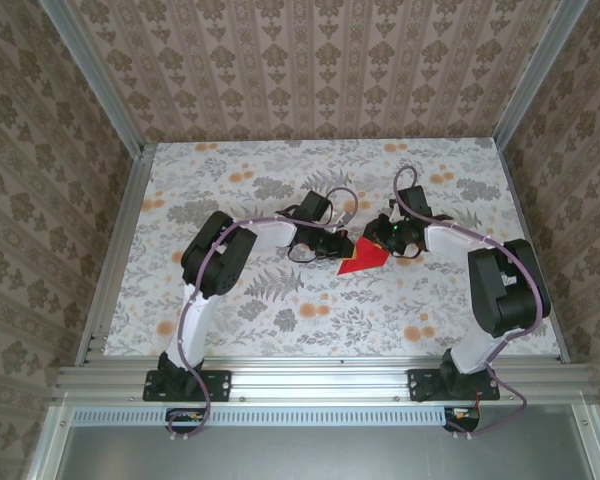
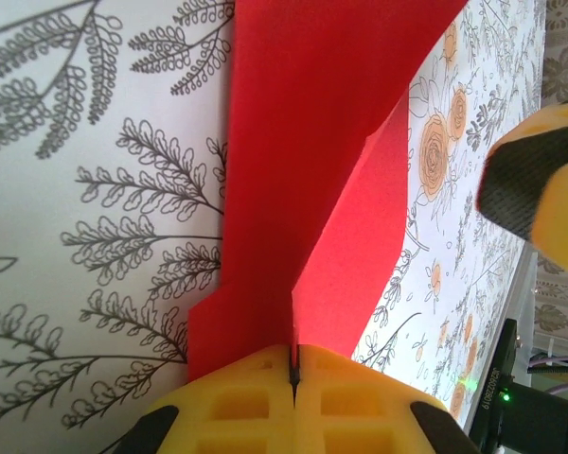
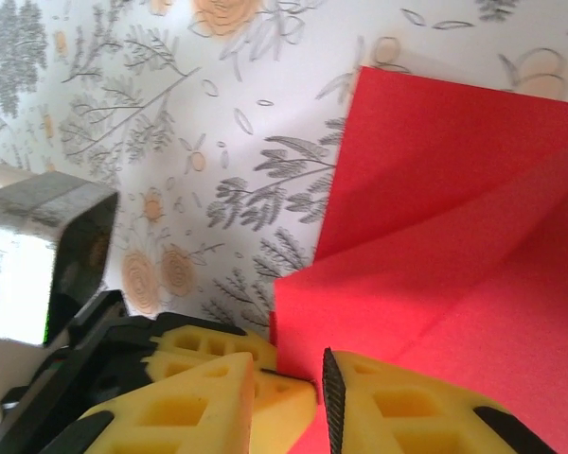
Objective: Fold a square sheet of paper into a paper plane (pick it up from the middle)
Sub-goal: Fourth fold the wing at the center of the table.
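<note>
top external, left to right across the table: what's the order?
left arm → left gripper → red paper → right gripper → right arm

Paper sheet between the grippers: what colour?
The paper sheet is plain bright red, clearest in the left wrist view.

Bright, even light, soft shadows; wrist views' yellow fingers (image 2: pixel 237 407) clearly visible.
</note>
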`<state>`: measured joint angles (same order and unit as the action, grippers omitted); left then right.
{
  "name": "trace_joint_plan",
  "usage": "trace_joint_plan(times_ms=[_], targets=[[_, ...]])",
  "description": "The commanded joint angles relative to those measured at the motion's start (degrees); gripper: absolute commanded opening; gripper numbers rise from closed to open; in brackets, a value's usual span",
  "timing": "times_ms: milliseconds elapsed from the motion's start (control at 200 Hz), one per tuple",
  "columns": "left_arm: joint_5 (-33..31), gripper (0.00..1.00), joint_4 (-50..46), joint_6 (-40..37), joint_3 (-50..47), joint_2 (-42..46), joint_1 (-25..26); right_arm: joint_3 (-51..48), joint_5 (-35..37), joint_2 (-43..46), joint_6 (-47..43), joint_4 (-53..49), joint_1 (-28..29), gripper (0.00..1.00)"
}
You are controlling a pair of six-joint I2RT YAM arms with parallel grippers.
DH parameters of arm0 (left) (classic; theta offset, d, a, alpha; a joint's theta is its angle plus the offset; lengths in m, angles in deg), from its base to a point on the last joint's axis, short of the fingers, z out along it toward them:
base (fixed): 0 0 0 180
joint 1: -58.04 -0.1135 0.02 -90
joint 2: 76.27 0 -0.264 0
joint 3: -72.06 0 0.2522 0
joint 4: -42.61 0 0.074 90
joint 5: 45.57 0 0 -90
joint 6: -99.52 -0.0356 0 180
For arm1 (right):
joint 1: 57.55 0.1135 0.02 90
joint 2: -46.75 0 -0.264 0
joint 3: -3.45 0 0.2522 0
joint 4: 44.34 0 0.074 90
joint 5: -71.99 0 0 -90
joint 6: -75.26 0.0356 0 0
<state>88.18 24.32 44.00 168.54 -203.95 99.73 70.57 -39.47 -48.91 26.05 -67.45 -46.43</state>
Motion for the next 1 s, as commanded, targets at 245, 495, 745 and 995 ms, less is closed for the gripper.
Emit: trace_joint_plan(times_ms=[245, 495, 745, 995], targets=[[1.1, 0.06, -1.5, -1.4, 2.3, -1.5, 0.2, 0.8, 3.4, -4.0, 0.6, -5.8, 0.0, 0.28], [1.3, 0.10, -2.0, -1.5, 3.2, -1.8, 0.2, 3.5, 3.5, -8.0, 0.2, -7.6, 0.2, 0.34], [1.0, 0.20, -3.8, -2.7, 5.2, -2.7, 0.5, 4.4, 6.0, -9.3, 0.4, -11.4, 0.3, 0.38], [0.8, 0.18, -5.8, -4.0, 7.5, -3.8, 1.0, 4.5, 5.9, -9.5, 0.7, -11.8, 0.3, 0.38]])
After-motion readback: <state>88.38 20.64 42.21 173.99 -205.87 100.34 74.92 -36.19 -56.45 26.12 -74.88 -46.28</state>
